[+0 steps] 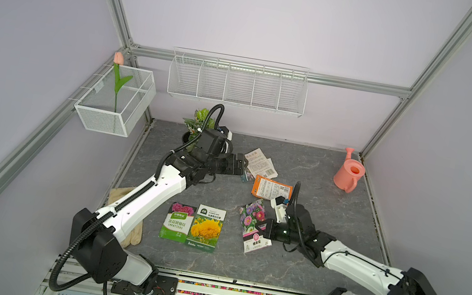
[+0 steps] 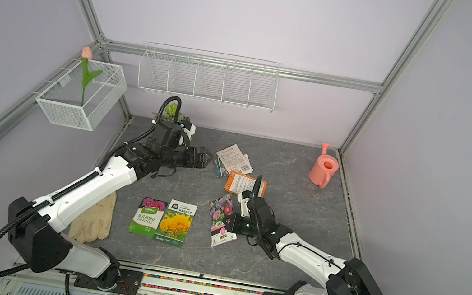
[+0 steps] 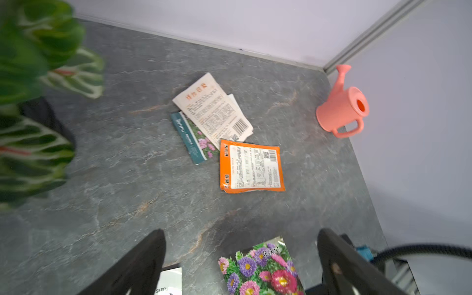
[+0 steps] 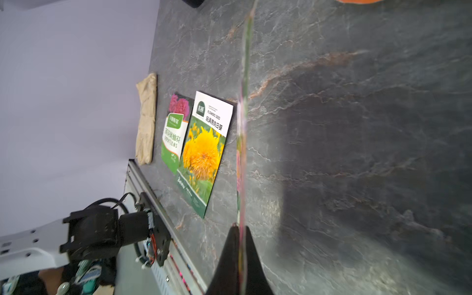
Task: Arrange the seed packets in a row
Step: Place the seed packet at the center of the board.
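under the white-backed packet (image 3: 212, 109), a teal-edged packet (image 3: 190, 139) lies mostly hidden.

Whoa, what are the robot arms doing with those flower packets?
They are making a row on the grey stone-look table. The right gripper has its jaws shut on the flat purple-and-pink flower seed packet. The green impatiens packet and yellow sunflower packet lie side by side at the front. The left gripper, jaws open and empty, hovers by the rest: an orange-backed packet, a white-backed packet and a teal-edged packet under it.
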Robot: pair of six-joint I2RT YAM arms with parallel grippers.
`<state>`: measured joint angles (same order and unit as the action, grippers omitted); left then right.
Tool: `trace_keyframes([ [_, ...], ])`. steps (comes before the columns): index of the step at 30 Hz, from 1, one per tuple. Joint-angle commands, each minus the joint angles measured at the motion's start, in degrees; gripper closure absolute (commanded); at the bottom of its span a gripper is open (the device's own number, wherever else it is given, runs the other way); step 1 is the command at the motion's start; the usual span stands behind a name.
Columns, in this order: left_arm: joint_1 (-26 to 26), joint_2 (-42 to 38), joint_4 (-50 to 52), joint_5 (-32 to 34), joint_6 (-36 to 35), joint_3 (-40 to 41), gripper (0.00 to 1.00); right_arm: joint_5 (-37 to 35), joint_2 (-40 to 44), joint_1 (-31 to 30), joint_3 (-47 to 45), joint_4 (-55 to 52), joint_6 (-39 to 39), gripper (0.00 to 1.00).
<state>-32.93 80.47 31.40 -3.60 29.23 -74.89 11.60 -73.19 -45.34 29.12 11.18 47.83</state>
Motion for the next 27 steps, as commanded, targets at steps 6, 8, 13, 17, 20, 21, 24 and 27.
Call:
trace_keyframes([
  [6, 0.14, -9.76, -4.76, 8.15, 7.20, 8.90, 0.05, -24.31, -5.69, -11.29, -4.41, 23.30, 10.58, 0.93],
  [8, 0.08, -10.89, -4.30, 7.99, 7.89, 9.87, 0.05, -25.35, -8.67, -12.36, -4.90, 27.14, 12.82, 0.93],
  [13, 0.14, -13.14, -4.76, 7.21, 9.62, 12.41, 0.05, -23.48, -16.75, -13.35, -4.96, 35.99, 17.67, 0.93],
  [17, 0.09, -14.87, -5.04, 7.00, 10.05, 13.62, 0.05, -21.14, -21.72, -13.13, -4.66, 40.59, 20.44, 0.93],
  [20, 0.07, -15.58, -5.02, 7.02, 10.24, 14.15, 0.05, -19.57, -23.60, -12.66, -3.88, 41.97, 21.00, 0.93],
  [21, 0.09, -15.72, -5.11, 6.98, 10.30, 14.31, 0.05, -19.21, -23.83, -12.58, -3.53, 41.86, 20.94, 0.93],
  [24, 0.12, -15.79, -5.29, 6.76, 10.50, 14.58, 0.05, -17.81, -24.70, -12.03, -1.92, 40.95, 20.38, 0.93],
  [27, 0.11, -15.54, -5.29, 6.67, 10.50, 14.60, 0.05, -16.24, -26.13, -11.45, -0.36, 40.73, 20.20, 0.93],
])
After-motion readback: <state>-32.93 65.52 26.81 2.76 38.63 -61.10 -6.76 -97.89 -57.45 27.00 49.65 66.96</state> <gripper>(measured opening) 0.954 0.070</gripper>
